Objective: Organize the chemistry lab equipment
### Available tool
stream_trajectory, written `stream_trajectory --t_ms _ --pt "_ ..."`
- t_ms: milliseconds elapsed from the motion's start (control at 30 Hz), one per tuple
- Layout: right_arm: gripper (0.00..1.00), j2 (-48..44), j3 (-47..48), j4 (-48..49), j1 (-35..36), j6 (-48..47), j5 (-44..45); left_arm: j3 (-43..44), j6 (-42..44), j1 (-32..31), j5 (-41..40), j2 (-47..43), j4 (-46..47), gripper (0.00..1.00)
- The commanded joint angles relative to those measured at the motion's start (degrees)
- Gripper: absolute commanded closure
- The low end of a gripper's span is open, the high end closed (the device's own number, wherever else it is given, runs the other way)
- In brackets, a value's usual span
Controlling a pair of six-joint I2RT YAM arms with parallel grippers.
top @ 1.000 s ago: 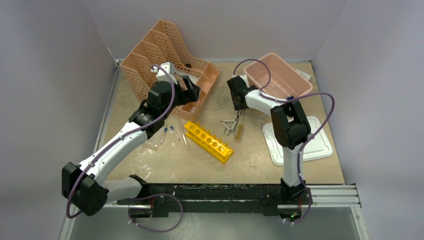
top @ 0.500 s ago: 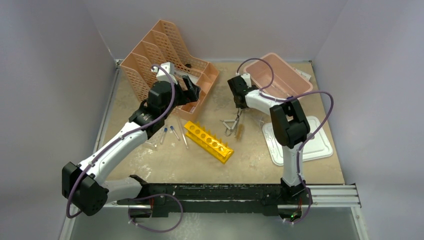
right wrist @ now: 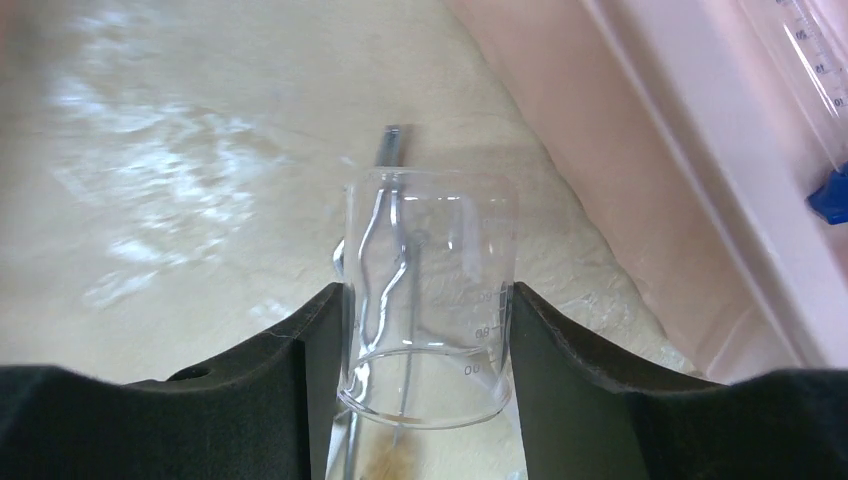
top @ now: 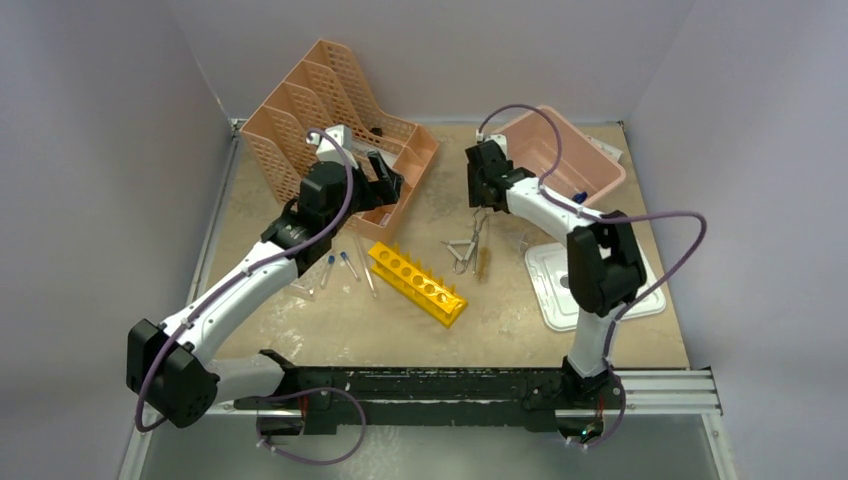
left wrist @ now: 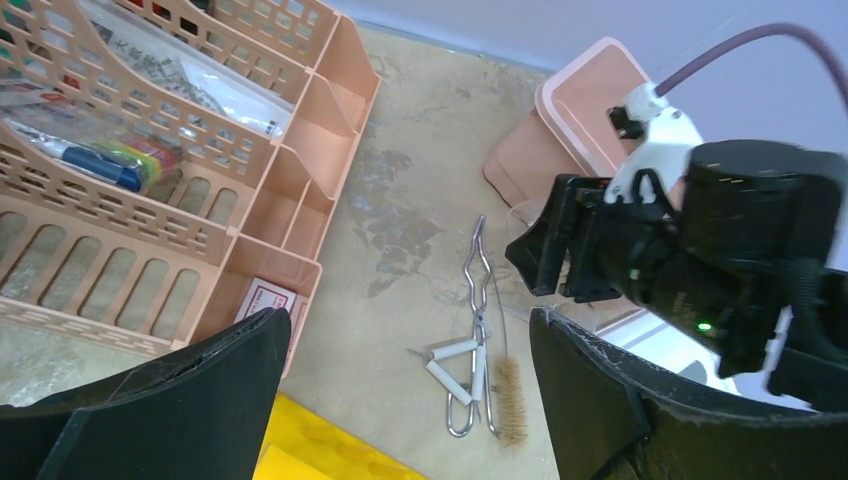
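My right gripper (right wrist: 428,310) is shut on a clear graduated glass beaker (right wrist: 430,300) and holds it above the table beside the pink tub (right wrist: 640,150). In the top view this gripper (top: 484,203) hangs over the upper end of the silvery tongs (top: 463,248). The yellow test-tube rack (top: 417,283) lies mid-table, with thin blue-capped tubes (top: 340,265) to its left. My left gripper (top: 385,185) is open and empty beside the peach organizer; its view shows the tongs (left wrist: 476,335) between its fingers. A small blue piece (right wrist: 830,195) lies in the tub.
The peach mesh organizer (top: 330,110) stands at the back left, holding pens and papers. The pink tub (top: 560,150) is at the back right, its white lid (top: 600,285) flat on the table in front. A bristle brush (top: 478,262) lies next to the tongs.
My right gripper has risen a little with the beaker, and its elbow has swung right. The left arm has barely moved.
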Motion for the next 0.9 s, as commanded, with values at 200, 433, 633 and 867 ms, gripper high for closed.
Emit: stream_trajectory --t_ms 200,433,633,867 --pt "0.51 -13.08 -2.91 -7.95 -3.08 6.84 -21.08 -0.88 -3.52 0.31 7.2 0.7 6.69 0.12" --pt "0.52 -20.65 -9.02 -21.34 -3.18 9.07 -30.61 -3.57 -3.22 0.26 9.88 -1.28 7.54 0.13" --pt "0.53 -27.26 -16.37 -31.7 -2.99 11.27 -37.37 -5.4 -2.12 0.11 10.96 -3.21 7.98 0.14" --pt "0.52 -26.34 -21.96 -37.28 -2.53 10.61 -45.31 -7.56 1.1 -0.07 9.4 -6.8 8.84 0.14"
